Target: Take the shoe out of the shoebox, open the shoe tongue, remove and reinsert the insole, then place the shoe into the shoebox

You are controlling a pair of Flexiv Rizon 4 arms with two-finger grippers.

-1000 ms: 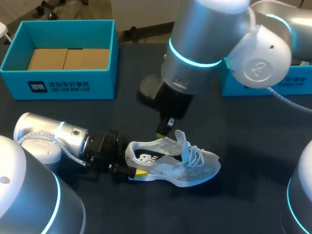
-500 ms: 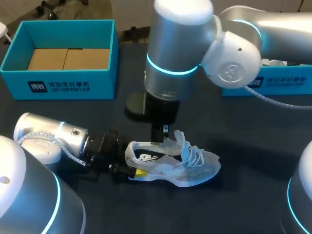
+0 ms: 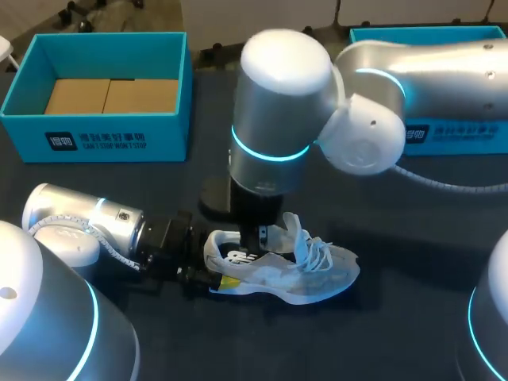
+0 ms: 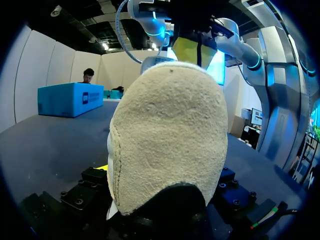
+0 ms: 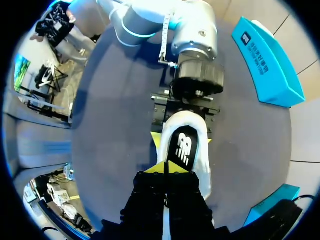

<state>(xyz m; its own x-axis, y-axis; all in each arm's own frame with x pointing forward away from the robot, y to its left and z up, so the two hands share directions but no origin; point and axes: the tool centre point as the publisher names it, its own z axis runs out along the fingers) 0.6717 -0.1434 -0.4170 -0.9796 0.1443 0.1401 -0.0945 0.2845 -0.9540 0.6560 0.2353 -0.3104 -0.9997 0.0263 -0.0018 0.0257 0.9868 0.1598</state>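
Sneaker point(image 3: 305, 271): white, translucent; was set on the dark table point(image 3: 397, 230), out of the shoebox, near mid-table, heel to the robot's L, toe to its R.
Laces point(image 3: 313, 252): white, were seen loose over the upper.
Insole point(image 5: 184, 147): black w/ a white logo, was seen lying inside the shoe opening.
L gripper point(image 3: 213, 270): was held low at table level behind the sneaker. Fingers were clamped on the heel point(image 4: 167, 145) from 2 sides, w/ a yellow tip seen at each side in the R wrist view.
R gripper point(image 3: 262, 234): was pointed down over the shoe opening. Fingers were pressed together, tips just at the insole's front part. Whether anything was pinched couldn't be told.
Shoebox point(image 3: 95, 141): teal, open-topped, was set at the table's far L, well apart from the sneaker, w/ brown cardboard point(image 3: 111, 95) seen inside.
2nd teal box point(image 3: 468, 135): was seen at far R, partly hidden behind the R arm.
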